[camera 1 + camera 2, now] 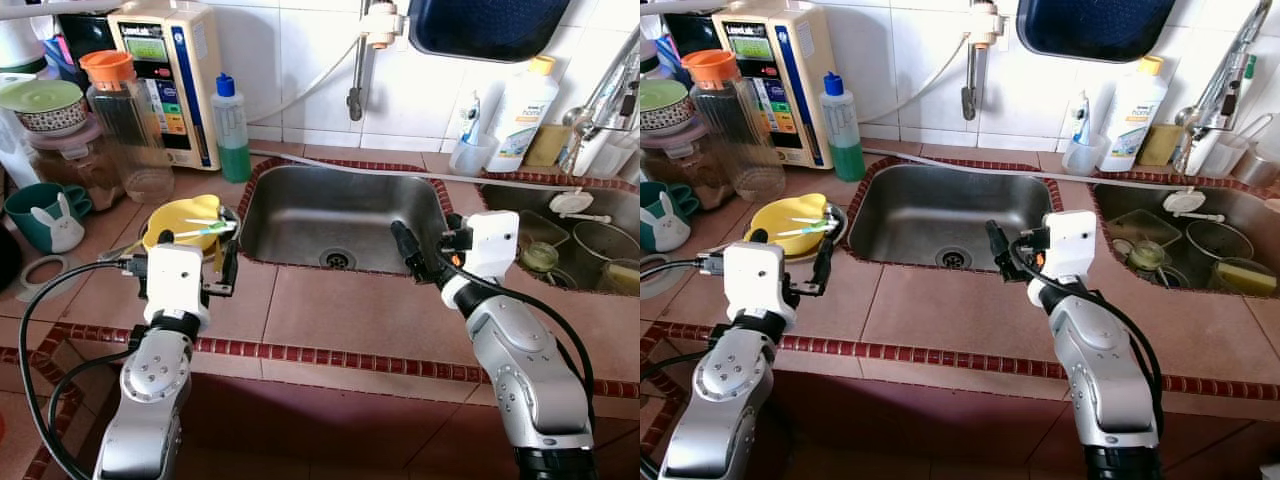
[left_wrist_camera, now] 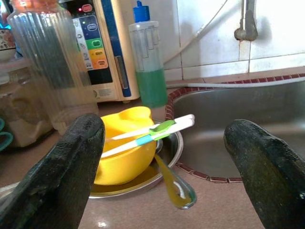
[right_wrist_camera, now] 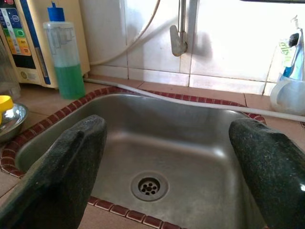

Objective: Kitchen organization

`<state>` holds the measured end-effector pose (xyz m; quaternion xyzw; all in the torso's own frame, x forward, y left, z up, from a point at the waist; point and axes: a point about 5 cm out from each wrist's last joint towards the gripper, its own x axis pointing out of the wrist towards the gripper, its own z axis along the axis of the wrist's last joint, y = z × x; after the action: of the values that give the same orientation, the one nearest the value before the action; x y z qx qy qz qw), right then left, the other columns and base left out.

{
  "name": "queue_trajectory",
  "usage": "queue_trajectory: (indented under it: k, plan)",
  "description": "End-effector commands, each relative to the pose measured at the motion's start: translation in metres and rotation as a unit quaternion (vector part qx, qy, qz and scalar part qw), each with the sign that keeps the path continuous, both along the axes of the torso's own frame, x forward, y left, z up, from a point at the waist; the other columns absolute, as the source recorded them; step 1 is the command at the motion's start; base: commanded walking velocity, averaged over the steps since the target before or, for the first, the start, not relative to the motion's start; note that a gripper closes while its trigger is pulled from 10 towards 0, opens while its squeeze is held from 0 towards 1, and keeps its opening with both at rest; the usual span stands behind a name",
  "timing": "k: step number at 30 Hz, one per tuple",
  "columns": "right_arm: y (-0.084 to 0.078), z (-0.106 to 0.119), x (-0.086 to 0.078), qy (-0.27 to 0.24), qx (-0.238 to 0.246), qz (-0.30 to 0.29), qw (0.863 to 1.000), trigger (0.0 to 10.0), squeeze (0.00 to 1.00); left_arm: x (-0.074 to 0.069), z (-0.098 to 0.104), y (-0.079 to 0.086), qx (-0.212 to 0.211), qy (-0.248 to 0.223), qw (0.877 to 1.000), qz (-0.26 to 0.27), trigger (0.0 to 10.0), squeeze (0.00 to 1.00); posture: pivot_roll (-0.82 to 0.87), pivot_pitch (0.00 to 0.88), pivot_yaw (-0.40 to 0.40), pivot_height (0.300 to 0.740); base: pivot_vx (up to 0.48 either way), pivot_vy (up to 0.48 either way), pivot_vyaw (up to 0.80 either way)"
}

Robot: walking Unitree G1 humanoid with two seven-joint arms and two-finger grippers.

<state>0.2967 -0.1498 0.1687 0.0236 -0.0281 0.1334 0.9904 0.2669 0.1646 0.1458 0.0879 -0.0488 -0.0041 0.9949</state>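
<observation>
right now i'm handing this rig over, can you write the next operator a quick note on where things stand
Left gripper: open, empty, over the counter just short of the yellow bowl.
Right gripper: open, empty, at the front edge of the left sink, pointing into it.
Things: the yellow bowl sits in a metal dish left of the sink, with two utensils lying across its rim. The green soap bottle stands by the wall behind it. The right sink holds several dishes.
Done: nothing picked up so far, judging by the empty grippers.
Left: likely grasp the bowl or utensils first, then sort the rest.
</observation>
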Motion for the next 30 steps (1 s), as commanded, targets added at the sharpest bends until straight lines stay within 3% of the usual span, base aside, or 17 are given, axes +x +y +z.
queue_trajectory:
  k: [1,13,30]
  plan:
    - [-0.0004,0.0045,0.0014,-0.007,-0.001,0.001,1.000,10.0,0.00,0.0001,0.0023,-0.0015,0.005,-0.005,1.000,-0.003,10.0,0.00,0.02,0.000,-0.012,0.740,0.000,-0.292,0.00]
    - [-0.0013,0.0042,0.0018,-0.007,-0.004,-0.002,1.000,10.0,0.00,0.0002,0.0014,0.0004,0.005,-0.002,1.000,0.001,10.0,0.00,0.02,0.000,-0.008,0.740,0.000,-0.286,0.00]
    - [-0.0008,0.0037,0.0002,-0.005,-0.002,0.000,1.000,10.0,0.00,-0.0005,0.0029,0.0005,-0.008,-0.009,1.000,0.002,10.0,0.00,0.02,0.000,-0.009,0.740,0.000,0.000,0.00]
